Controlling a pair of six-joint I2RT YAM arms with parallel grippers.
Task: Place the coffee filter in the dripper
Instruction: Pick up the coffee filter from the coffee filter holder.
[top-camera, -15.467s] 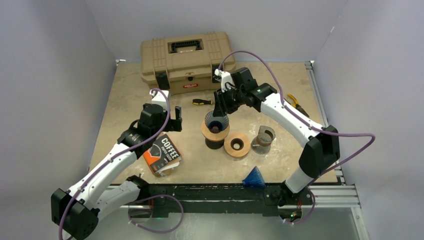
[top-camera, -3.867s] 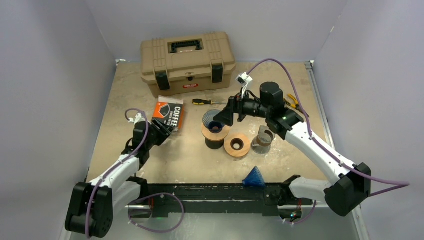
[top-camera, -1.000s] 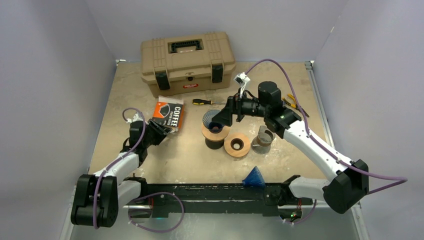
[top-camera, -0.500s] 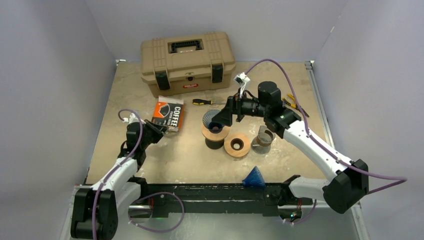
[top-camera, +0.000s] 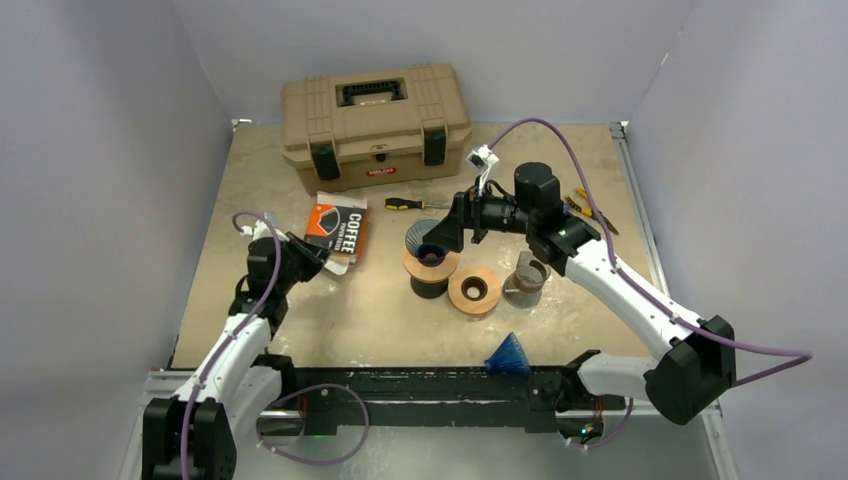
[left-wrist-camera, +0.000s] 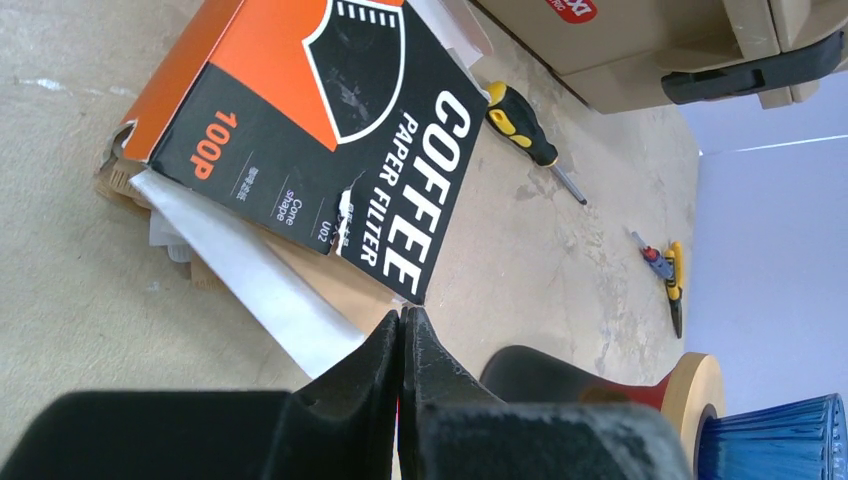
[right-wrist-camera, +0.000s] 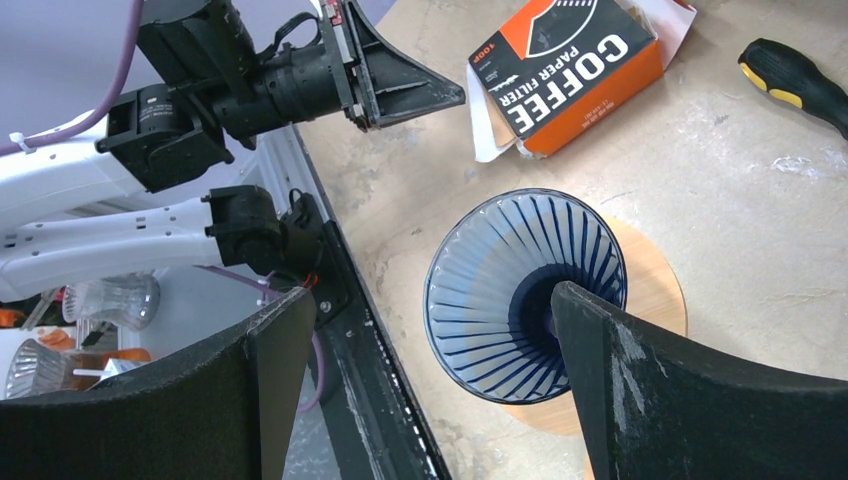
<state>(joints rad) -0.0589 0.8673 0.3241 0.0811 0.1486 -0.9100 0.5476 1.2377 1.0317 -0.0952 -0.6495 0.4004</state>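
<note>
The orange and black coffee filter box (top-camera: 338, 228) lies flat on the table, left of centre. A white flap sticks out at its near end. My left gripper (left-wrist-camera: 402, 314) is shut, and its tips sit just short of the box's corner, with nothing visible between them. The blue ribbed dripper (right-wrist-camera: 500, 300) stands on a wooden ring over a black base (top-camera: 430, 270). My right gripper (right-wrist-camera: 430, 330) hangs open over the dripper, with one finger (right-wrist-camera: 620, 390) across its rim. No filter shows inside the dripper.
A tan toolbox (top-camera: 372, 115) stands at the back. A screwdriver (top-camera: 405, 203) lies in front of it, and pliers (top-camera: 590, 205) lie at the right. A second wooden ring (top-camera: 474, 290), a cup (top-camera: 527, 278) and a blue cone (top-camera: 508, 354) sit nearer the front edge.
My left gripper has closed from fully open, and its arm has drawn back a little to the left. The right arm has risen and its gripper has opened wider, the box sits further back, and the dripper is still on its ring.
</note>
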